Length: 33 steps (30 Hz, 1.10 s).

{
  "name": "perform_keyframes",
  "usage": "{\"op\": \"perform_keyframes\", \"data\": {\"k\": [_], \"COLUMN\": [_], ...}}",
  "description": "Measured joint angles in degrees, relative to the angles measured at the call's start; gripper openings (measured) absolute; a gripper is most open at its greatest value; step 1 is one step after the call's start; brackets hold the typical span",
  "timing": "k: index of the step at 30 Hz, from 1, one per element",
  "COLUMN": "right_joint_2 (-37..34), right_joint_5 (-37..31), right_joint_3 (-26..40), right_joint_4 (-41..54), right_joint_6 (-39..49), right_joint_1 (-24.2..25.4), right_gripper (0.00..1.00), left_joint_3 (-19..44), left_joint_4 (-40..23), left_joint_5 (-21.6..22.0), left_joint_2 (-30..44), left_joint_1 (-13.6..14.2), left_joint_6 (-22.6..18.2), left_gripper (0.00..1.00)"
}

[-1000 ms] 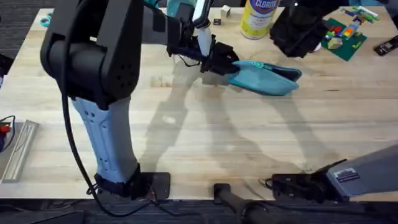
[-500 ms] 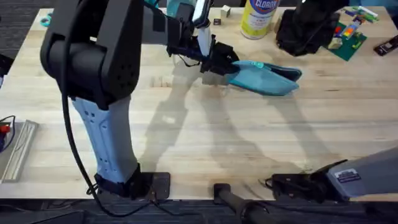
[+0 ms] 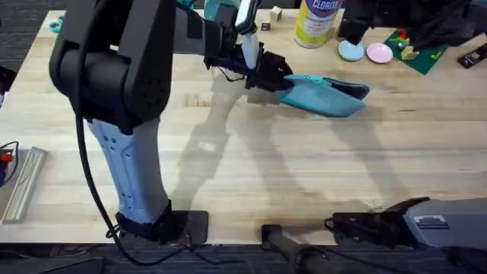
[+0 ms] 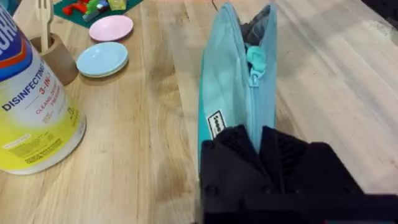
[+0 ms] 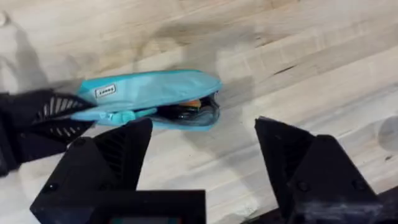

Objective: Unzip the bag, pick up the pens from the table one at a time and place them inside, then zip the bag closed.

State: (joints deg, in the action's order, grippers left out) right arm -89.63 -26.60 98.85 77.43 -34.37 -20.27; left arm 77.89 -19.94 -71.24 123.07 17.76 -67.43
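Now the left hand (image 4: 261, 140) is clamped on 1 end of the turquoise pouch (image 3: 323, 93), which lies lengthwise just beyond the surface's middle; its far end gapes toward the spread right hand (image 5: 202, 155) above.

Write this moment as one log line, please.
left gripper: shut on turquoise fabric pouch | right gripper: open, above | zipper: partly open

The turquoise bag (image 3: 326, 94) lies on the wooden table (image 3: 304, 175), far side, partly unzipped at one end; dark pens (image 5: 186, 112) show inside the opening.
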Motion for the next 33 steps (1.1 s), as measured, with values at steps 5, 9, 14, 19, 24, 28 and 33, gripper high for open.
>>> {"op": "perform_keyframes", "data": {"k": [5,9,14,19,24,28,33], "right_joint_2": [0.64,0.64,0.64,0.64,0.64,0.64,0.64], "right_joint_5": [3.42,4.7,5.37,5.47,5.47,5.47,5.47], "right_joint_3": [0.0,0.0,0.0,0.0,0.0,0.0,0.0], "right_joint_4": [-0.27,-0.39,-0.55,-0.56,-1.07,-1.07,-1.07], "right_joint_6": [4.12,5.69,6.34,6.55,6.56,6.6,6.82], "right_joint_1": [0.0,0.0,0.0,0.0,0.0,0.0,0.0], "right_gripper": [0.996,0.996,0.996,0.995,0.995,0.996,0.996], "left_joint_3": [0.0,0.0,0.0,0.0,0.0,0.0,0.0], "left_joint_4": [0.02,-0.05,0.0,0.0,-0.17,-0.18,-0.35], "left_joint_5": [0.13,0.15,0.29,0.83,1.53,2.21,2.69], "left_joint_2": [0.0,0.01,0.02,0.0,0.0,0.0,0.0], "left_joint_1": [0.0,0.0,0.0,0.0,-0.24,-1.23,-3.07], "left_joint_6": [0.03,0.21,0.19,0.19,0.57,3.29,7.38], "left_gripper": [0.652,0.988,0.993,0.993,0.994,0.994,0.993]}}
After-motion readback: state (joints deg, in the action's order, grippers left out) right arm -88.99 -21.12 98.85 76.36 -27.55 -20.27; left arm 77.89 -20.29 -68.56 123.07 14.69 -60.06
